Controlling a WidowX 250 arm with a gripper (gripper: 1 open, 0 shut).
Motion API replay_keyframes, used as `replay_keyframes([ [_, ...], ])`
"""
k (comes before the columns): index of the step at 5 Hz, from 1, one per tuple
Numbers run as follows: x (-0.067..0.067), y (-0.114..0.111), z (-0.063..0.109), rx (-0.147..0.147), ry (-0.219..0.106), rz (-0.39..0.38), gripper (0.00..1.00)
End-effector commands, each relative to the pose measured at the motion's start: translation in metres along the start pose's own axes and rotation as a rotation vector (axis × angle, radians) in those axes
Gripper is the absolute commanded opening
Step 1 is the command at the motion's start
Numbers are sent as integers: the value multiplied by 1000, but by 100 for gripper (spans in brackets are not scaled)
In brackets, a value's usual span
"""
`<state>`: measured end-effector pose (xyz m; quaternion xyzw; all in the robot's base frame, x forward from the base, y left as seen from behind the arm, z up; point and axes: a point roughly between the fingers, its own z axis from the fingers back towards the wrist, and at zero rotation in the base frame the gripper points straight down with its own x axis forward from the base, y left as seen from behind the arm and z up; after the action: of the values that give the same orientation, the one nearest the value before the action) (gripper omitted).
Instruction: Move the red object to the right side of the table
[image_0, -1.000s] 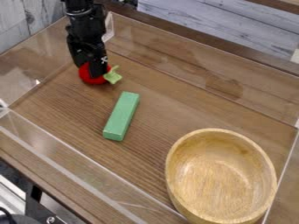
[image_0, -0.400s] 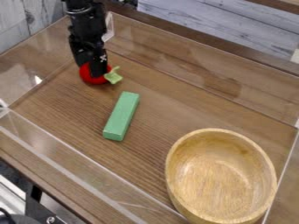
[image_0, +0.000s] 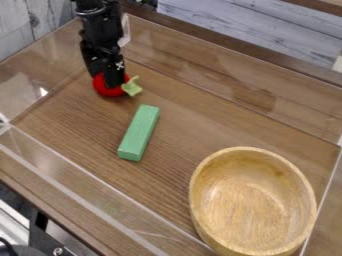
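Note:
The red object (image_0: 104, 87) lies on the brown wood-grain table (image_0: 227, 115) at the far left, its light-green leafy stub (image_0: 130, 88) pointing right. My black gripper (image_0: 104, 73) points straight down right over it, fingers spread to either side of the fruit's top. Its jaws are closed on the fruit, gripping it. Part of the red object is hidden behind the fingers; much of it still shows.
A long green block (image_0: 138, 132) lies just right of and in front of the fruit. A round wooden bowl (image_0: 254, 205) sits at the near right corner. Low clear acrylic walls (image_0: 40, 125) edge the tabletop.

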<state>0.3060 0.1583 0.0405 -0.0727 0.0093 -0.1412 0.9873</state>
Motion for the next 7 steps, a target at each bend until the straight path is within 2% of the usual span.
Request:
replay_keyframes([
  [1, 7, -7, 18, 29, -46, 39, 100],
  [2, 9, -13, 17, 17, -50, 86, 100],
  [3, 6, -17, 18, 18, -58, 135, 0],
  [4, 7, -28, 33, 22, -90, 206, 0],
  [5, 23, -48, 48, 19, -127, 222, 0],
  [6, 52, -82, 47, 0, -145, 197, 0],
  [7, 69, -111, 40, -23, -139, 133, 0],
])
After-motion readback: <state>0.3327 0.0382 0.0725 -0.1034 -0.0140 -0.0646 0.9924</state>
